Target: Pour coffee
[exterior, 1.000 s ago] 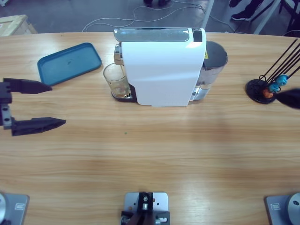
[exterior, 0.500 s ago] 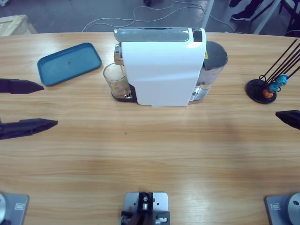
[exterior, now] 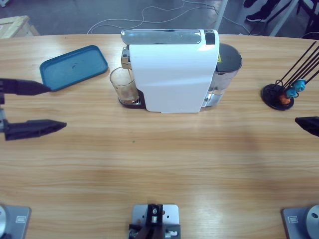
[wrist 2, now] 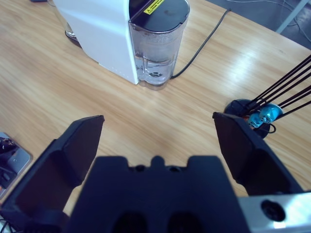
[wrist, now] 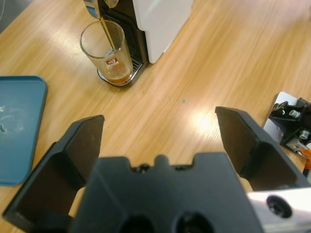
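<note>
A clear glass tumbler (exterior: 123, 85) (wrist: 108, 51) stands on the drip tray under the spout of the white coffee machine (exterior: 172, 74) (wrist: 158, 19) (wrist 2: 97, 29). A thin stream runs from the spout into the tumbler, where a shallow layer of pale brown coffee (wrist: 116, 77) lies. My left gripper (exterior: 57, 107) (wrist: 160, 121) is open and empty, well to the left of the tumbler. My right gripper (wrist 2: 158, 124) is also open and empty, at the table's right end. In the high view the right gripper (exterior: 310, 124) shows only as a black tip.
A blue tray (exterior: 74, 67) (wrist: 17, 126) lies at the back left, close to my left gripper. The machine's water tank (exterior: 227, 67) (wrist 2: 158, 48) sits on its right side. A black capsule stand (exterior: 280, 96) (wrist 2: 252, 114) with coloured capsules is at the far right.
My left gripper drew back to the left, then edged right and toward the far side again. The right gripper's tip dropped toward the near edge. The tumbler has not moved.
</note>
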`<state>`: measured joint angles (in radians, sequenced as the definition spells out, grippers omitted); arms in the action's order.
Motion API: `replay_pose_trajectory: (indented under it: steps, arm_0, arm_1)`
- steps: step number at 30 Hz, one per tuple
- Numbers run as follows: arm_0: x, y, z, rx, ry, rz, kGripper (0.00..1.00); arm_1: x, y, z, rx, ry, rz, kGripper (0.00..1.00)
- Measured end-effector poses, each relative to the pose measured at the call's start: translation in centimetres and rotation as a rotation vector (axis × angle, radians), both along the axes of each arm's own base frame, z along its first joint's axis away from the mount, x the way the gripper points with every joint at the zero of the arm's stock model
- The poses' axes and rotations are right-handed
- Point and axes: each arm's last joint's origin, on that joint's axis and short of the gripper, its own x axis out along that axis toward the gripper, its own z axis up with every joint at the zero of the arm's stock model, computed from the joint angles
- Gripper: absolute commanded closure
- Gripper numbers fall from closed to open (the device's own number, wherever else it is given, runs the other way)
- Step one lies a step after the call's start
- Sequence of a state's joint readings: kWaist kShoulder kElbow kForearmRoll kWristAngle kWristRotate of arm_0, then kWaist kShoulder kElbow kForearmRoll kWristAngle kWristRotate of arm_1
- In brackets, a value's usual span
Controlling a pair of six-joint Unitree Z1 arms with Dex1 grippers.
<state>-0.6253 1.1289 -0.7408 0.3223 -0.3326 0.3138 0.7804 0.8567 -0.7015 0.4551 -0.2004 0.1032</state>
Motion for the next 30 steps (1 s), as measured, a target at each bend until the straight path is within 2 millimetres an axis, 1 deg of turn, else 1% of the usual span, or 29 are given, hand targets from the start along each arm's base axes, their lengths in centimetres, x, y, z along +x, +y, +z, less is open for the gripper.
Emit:
replay_pose_trajectory:
  steps: [4,30]
  arm_0:
    - [0.35,-0.26,0.46,-0.008,-0.011,0.0,0.004]
    - [0.16,-0.12,0.57,-0.012,-0.017,0.0,0.004]
  arm_1:
    - [0.0,0.0,-0.05,0.001,0.002,-0.001,0.0]
    - [0.02,0.07,-0.11,0.009,0.001,0.004,0.0]
